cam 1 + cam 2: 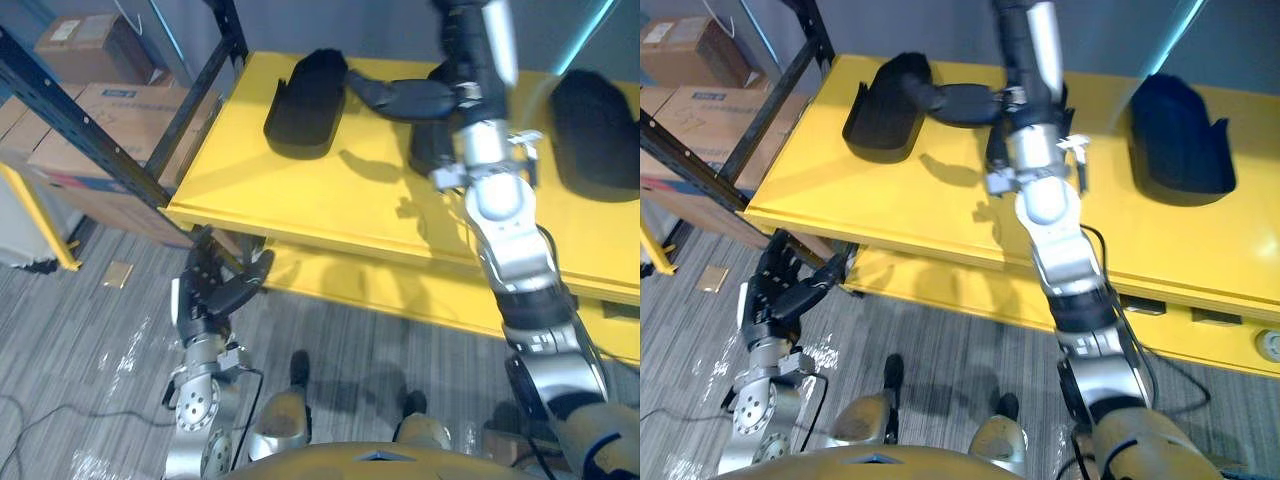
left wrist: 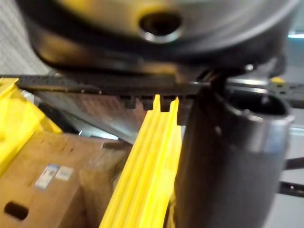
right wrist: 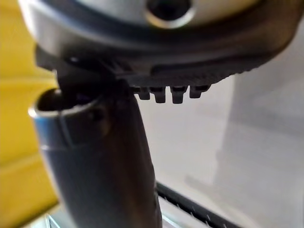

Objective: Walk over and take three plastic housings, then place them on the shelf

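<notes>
- Black plastic housing (image 1: pixel 305 105) lying at the left on the yellow metal shelf (image 1: pixel 330 200); second one (image 1: pixel 595 130) at the right; third (image 1: pixel 428 150) half hidden behind the right arm.
- Right hand (image 1: pixel 400 97) stretched forward over the shelf, fingers straight, thumb out toward the left housing.
- Left hand (image 1: pixel 215 290) low before the shelf, fingers loosely spread, holding nothing.
- Brown cardboard boxes (image 1: pixel 100 110) at far left.

1. Grey plank floor (image 1: pixel 95 340) underfoot, scuffed shiny at near left.
2. A long yellow shelf (image 1: pixel 330 200) spans the far side, with a lower yellow board beneath.
3. Dark rack braces (image 1: pixel 75 110) cross at far left (cardboard boxes (image 1: pixel 120 105) sit behind them).
4. Grey wall (image 1: pixel 380 25) behind, with a thin cyan light strip (image 1: pixel 600 22) at far right.
</notes>
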`<state>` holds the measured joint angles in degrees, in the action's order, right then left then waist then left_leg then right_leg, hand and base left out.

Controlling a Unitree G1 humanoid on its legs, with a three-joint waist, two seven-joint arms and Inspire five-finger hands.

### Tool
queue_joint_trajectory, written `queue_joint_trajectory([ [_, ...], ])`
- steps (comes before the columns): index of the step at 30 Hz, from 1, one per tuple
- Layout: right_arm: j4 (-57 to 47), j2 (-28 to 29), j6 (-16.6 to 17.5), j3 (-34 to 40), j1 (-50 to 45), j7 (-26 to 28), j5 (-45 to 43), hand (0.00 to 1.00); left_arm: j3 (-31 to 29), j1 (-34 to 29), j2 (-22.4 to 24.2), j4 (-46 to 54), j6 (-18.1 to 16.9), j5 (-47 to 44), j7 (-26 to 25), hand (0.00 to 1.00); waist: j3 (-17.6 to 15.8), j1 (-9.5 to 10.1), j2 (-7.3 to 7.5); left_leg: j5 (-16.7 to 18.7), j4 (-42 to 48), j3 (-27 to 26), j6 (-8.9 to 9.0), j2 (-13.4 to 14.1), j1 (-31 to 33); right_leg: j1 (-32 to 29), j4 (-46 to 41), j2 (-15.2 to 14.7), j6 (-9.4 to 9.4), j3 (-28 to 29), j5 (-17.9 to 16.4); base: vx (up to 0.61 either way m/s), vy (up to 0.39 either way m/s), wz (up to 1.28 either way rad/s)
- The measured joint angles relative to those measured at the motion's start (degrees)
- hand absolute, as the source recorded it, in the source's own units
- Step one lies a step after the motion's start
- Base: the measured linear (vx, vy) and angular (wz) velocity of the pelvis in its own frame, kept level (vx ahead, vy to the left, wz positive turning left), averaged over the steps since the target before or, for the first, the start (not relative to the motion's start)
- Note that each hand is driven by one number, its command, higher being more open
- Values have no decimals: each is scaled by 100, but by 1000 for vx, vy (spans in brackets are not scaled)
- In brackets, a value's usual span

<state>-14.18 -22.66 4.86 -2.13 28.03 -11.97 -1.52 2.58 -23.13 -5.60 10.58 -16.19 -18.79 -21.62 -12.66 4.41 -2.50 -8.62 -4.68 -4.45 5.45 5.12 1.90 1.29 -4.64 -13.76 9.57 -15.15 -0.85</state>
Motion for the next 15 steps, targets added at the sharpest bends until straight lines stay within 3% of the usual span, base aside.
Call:
queue_joint_trajectory([
  [2,-395,80,242,397,-854,-114,-1,100,-324,1,101,-14,-106,282,-350,100,184,-31,59,53,-2,-55,7,5,-65,68,68,10,-1,29,-2,45,-14,-11],
  [4,-569,379,605,770,-1877,-204,6,100,-797,20,222,-18,-428,812,-913,100,300,-167,80,89,-8,-124,19,22,-153,129,93,25,-6,78,-5,11,-11,-13],
  [7,-575,710,774,1044,-2782,-578,377,100,-1163,37,346,-62,-609,1232,-1455,100,419,-211,28,151,-23,-262,36,61,-243,170,191,65,-43,183,-8,-26,-10,-25],
  [10,-569,893,814,1501,-3413,-1301,1301,100,-1510,-3,552,-387,-747,1716,-1973,100,589,-284,1,182,-35,-407,66,124,-258,130,272,122,-68,297,35,-15,-10,-19],
  [15,-352,1520,1099,2815,-4391,-2730,1431,100,-1874,-266,753,-1418,-878,1676,-2219,100,846,-314,184,235,-19,-669,157,300,-369,174,365,279,-70,461,128,33,-34,-26],
])
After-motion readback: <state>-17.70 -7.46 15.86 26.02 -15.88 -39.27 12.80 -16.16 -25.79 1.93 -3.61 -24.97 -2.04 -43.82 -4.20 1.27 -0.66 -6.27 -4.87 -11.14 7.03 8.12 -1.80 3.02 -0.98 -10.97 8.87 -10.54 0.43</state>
